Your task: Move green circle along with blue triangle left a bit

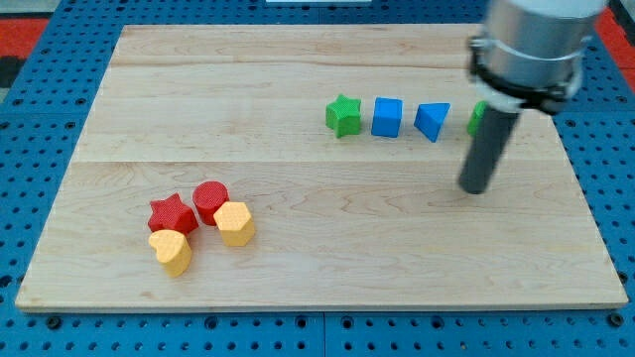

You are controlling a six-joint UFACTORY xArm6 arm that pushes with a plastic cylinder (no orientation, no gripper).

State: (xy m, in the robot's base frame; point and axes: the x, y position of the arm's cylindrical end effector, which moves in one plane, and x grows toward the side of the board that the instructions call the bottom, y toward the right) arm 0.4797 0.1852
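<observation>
The blue triangle lies at the view's upper right on the wooden board. The green circle is just to its right, mostly hidden behind the rod; only its left edge shows. My tip is moving low over the board below and slightly right of the blue triangle, below the green circle, apart from both. The arm's grey body hangs over the upper right corner.
A green star and a blue cube sit in a row left of the blue triangle. At the lower left cluster a red star, a red circle, a yellow hexagon and a yellow heart.
</observation>
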